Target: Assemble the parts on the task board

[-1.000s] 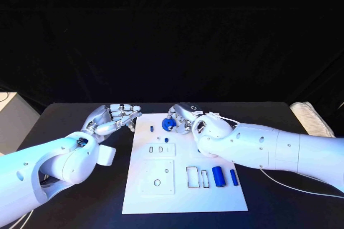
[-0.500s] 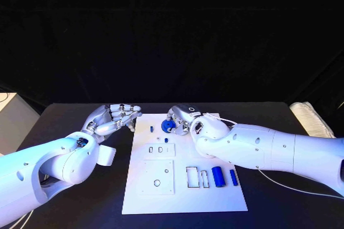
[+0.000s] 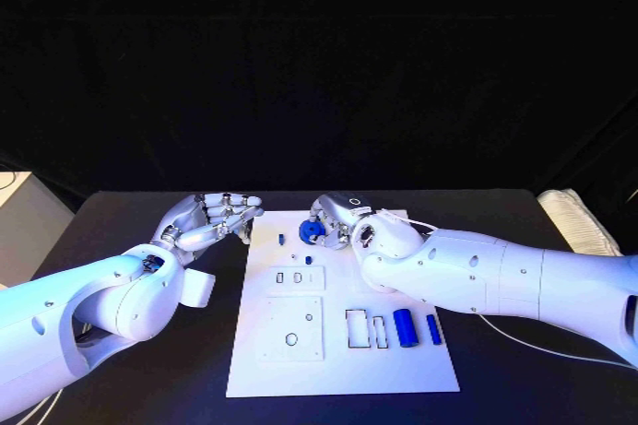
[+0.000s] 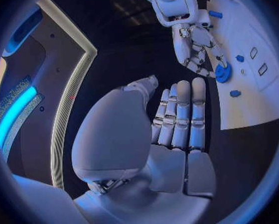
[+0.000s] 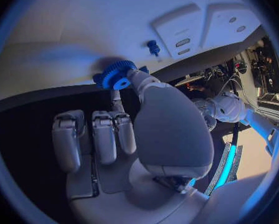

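Head view: the white task board (image 3: 339, 351) lies lengthwise in the lower middle of the frame on the black bench (image 3: 518, 388). No brand, label or legible writing can be made out on the board, the parts or the arms.

The right hand (image 3: 339, 224) sits at the board's far end, just below frame centre, holding a blue gear (image 3: 312, 231) between thumb and a finger. In the right wrist view the gear (image 5: 117, 74) shows toothed, pinched at the fingertips and close against the board surface; whether it touches the board cannot be told. The other fingers (image 5: 105, 134) lie folded in beside the palm.

The left hand (image 3: 206, 220) is left of the board's far corner, off the board. In the left wrist view its fingers (image 4: 180, 114) lie straight and side by side, thumb apart, holding nothing.

On the board, a small blue peg (image 3: 309, 259) stands just below the gear, and another small blue piece (image 3: 280, 238) lies near the left edge. Two blue cylinders (image 3: 404, 327) and (image 3: 433, 329) lie side by side at lower right, next to a rectangular slot (image 3: 358, 328). Two raised white plates carry cut-outs: two small slots (image 3: 289, 277) and an oval hole (image 3: 291, 338).

A pale ribbed object (image 3: 581, 218) at the right edge is cut off and cannot be identified. The right forearm covers part of the board's right side.
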`<state>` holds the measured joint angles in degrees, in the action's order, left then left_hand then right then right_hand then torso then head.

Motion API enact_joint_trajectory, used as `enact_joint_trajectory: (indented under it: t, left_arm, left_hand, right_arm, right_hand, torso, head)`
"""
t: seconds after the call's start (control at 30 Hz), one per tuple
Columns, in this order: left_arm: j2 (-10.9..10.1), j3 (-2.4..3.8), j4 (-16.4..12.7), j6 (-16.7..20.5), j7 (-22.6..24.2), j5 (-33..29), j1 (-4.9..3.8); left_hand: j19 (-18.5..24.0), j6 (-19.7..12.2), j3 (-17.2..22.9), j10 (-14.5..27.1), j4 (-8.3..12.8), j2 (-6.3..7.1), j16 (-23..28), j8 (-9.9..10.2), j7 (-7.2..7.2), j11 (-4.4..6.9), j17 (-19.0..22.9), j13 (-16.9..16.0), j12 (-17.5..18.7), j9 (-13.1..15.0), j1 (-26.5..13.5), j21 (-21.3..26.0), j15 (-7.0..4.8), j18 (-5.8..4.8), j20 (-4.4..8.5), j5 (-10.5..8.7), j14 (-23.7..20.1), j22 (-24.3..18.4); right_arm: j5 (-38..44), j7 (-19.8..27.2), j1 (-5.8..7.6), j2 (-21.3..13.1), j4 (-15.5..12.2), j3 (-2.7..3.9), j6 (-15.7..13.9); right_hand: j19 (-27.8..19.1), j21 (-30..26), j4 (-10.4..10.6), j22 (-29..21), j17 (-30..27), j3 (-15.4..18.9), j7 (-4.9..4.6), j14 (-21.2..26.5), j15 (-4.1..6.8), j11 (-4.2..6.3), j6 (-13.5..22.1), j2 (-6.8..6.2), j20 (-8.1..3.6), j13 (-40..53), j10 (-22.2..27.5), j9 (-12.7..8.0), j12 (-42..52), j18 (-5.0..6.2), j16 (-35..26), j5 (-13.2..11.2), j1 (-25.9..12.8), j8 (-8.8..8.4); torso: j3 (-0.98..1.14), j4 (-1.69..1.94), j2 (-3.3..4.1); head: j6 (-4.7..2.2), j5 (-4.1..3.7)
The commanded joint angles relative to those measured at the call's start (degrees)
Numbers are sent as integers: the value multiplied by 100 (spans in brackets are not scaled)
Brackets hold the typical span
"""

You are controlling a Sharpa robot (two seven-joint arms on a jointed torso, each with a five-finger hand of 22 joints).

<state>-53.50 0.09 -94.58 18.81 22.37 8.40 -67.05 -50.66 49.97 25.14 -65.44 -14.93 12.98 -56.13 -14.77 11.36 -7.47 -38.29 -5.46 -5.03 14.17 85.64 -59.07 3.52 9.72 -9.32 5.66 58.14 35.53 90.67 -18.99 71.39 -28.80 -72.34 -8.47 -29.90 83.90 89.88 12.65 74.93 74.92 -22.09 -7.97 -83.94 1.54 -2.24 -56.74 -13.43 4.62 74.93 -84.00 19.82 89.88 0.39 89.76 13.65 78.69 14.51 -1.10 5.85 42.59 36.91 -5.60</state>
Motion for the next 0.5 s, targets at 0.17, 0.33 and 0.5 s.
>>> enact_joint_trajectory:
  t: [0.17, 0.33, 0.5]
  left_arm:
    - [25, 5, 3, -116, 18, 15, -13]
    - [28, 5, 9, -123, 12, 15, -13]
    - [31, 5, 11, -131, 4, 15, -13]
  left_hand:
    - [66, -33, 40, 38, 3, -13, -38, -15, 0, -17, 13, -9, 34, 16, -25, -50, 18, 79, -12, -28, 6, 25]
    - [66, -33, 40, 38, 3, -13, -38, -15, 0, -17, 13, -9, 34, 16, -25, -50, 18, 79, -12, -28, 6, 25]
    - [66, -33, 40, 38, 3, -13, -38, -15, 0, -17, 13, -9, 34, 16, -25, -50, 18, 79, -12, -28, 6, 25]
  right_arm:
    - [115, -86, -14, 23, 48, -7, -46]
    - [147, -101, -14, 34, 79, -7, -67]
    - [141, -80, -14, 57, 101, -7, -66]
  right_hand:
    - [610, 12, 7, 1507, 1508, -22, 102, -606, 2, -14, -110, -8, -15, 1507, -600, -14, 12, -39, 24, -15, -64, -19]
    - [610, 12, 6, 1507, 1508, -24, 99, -606, -2, -18, -104, -7, -11, 1507, -600, -15, 12, -39, 24, -24, -69, -26]
    - [610, 12, 13, 1507, 1508, -2, 78, -606, -18, -36, -64, -41, 3, 1507, -600, -24, 12, -39, 24, -51, -107, -60]
  torso:
    - [0, -4, 1]
    - [2, -7, 0]
    - [4, -7, 1]
  head:
    - [-6, -6]
    - [-11, -4]
    - [-11, 0]
